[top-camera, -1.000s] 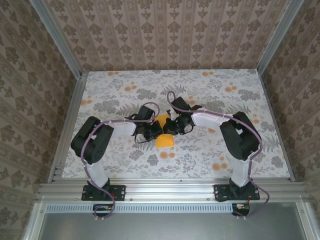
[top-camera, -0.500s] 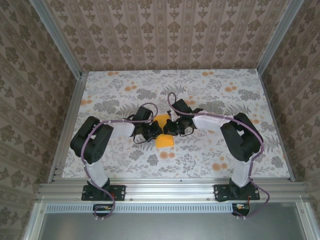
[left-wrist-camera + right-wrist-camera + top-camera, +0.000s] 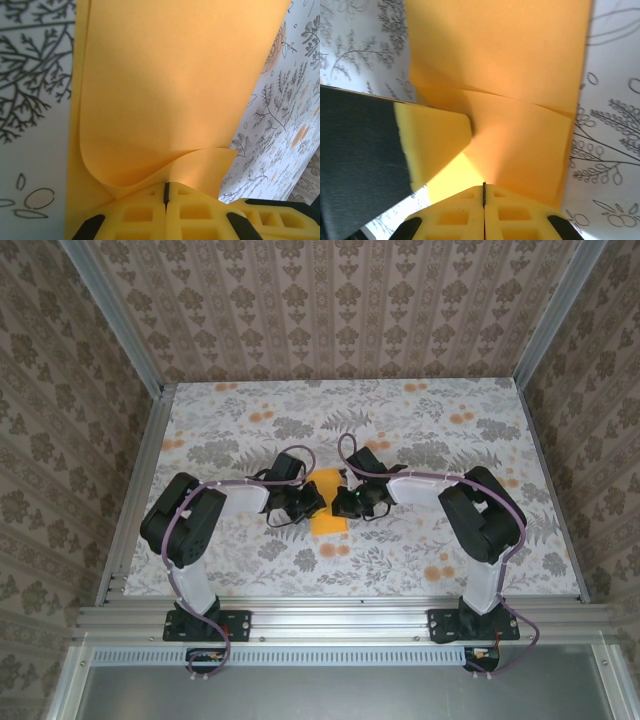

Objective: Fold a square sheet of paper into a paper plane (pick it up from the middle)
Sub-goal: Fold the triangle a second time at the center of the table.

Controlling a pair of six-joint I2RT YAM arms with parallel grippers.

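Arms (image 3: 185, 525) black-jointed, white links; purple cables (image 3: 341, 445); yellow ribbed gripper fingers (image 3: 140, 215).

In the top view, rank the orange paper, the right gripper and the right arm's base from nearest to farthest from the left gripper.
1. orange paper: pinched at the left gripper tips.
2. right gripper: just across the paper, on its right side.
3. right arm's base: at the near-right table edge.

Floral-printed tabletop (image 3: 250, 560) between patterned wallpaper walls (image 3: 330, 310), aluminium rail (image 3: 340, 618) along its near edge
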